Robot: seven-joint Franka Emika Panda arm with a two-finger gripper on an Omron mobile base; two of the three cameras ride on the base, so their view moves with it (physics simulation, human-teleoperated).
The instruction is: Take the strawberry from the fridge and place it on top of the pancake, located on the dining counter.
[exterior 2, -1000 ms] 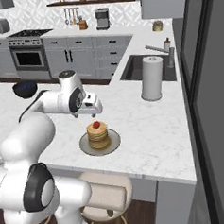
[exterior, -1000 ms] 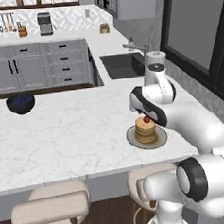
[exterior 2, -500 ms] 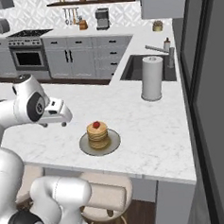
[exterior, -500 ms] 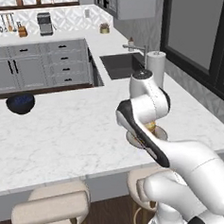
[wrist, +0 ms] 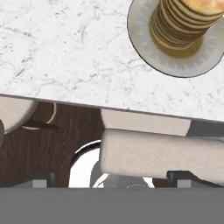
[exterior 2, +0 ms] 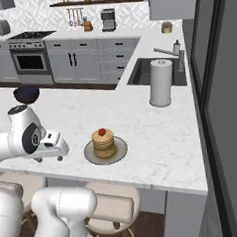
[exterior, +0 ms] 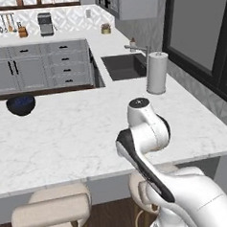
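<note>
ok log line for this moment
stage: placed | strawberry: on pancake stack | plate: on dining counter | gripper: open, empty, beside plate

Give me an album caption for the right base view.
Strawberry sits atop the pancake stack on the counter, arm pulled aside.

Lighting is flat, even and bright all over, typical render look, with just soft contact shadows under the plate (exterior 2: 106, 152) on the dining counter (exterior 2: 157, 138), no glare on the marble, and everything a bit soft and low-res, especially the far kitchen background.
</note>
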